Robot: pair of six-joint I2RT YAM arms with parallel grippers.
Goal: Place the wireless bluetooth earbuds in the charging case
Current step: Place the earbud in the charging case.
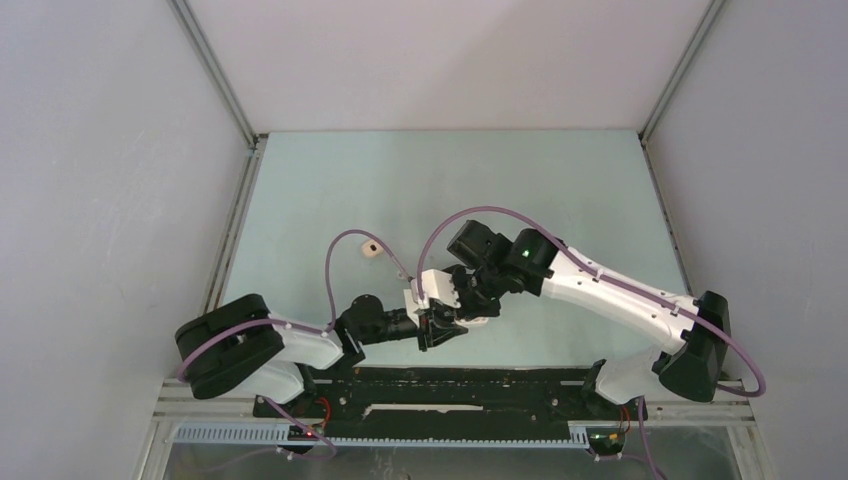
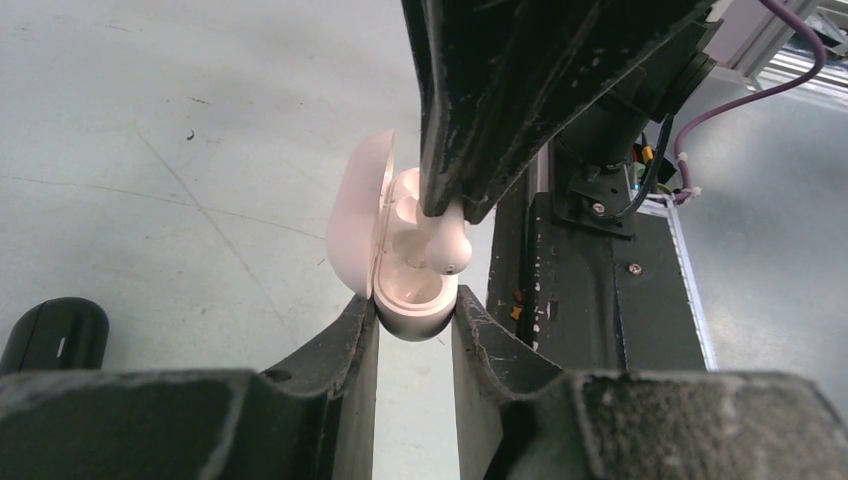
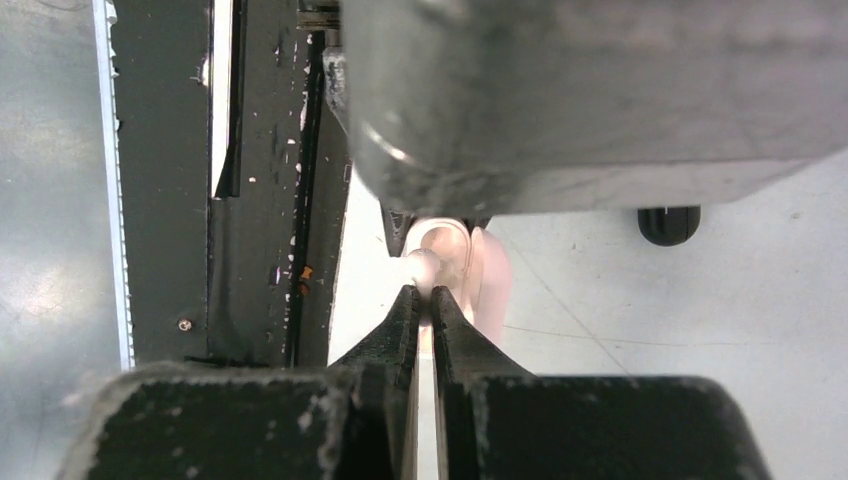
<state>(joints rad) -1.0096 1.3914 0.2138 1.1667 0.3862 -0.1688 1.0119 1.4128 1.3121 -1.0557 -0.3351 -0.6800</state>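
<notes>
In the left wrist view my left gripper point(image 2: 415, 308) is shut on the bottom of a pale pink charging case point(image 2: 420, 322). The case is held upright with its lid point(image 2: 355, 215) swung open to the left. My right gripper point(image 3: 425, 295) is shut on a pale pink earbud point(image 3: 422, 267). It comes down from above, and its dark fingers point(image 2: 480, 120) hold the earbud point(image 2: 450, 248) at the mouth of the case, outside the wells. From above, both grippers meet near the table's front middle, left point(image 1: 437, 328) and right point(image 1: 457, 300).
A black pill-shaped case point(image 2: 55, 335) lies on the table to the left of the held case. It shows again in the right wrist view point(image 3: 668, 223). A small cream object point(image 1: 370, 249) lies further back. The black base rail point(image 1: 450, 385) runs along the near edge.
</notes>
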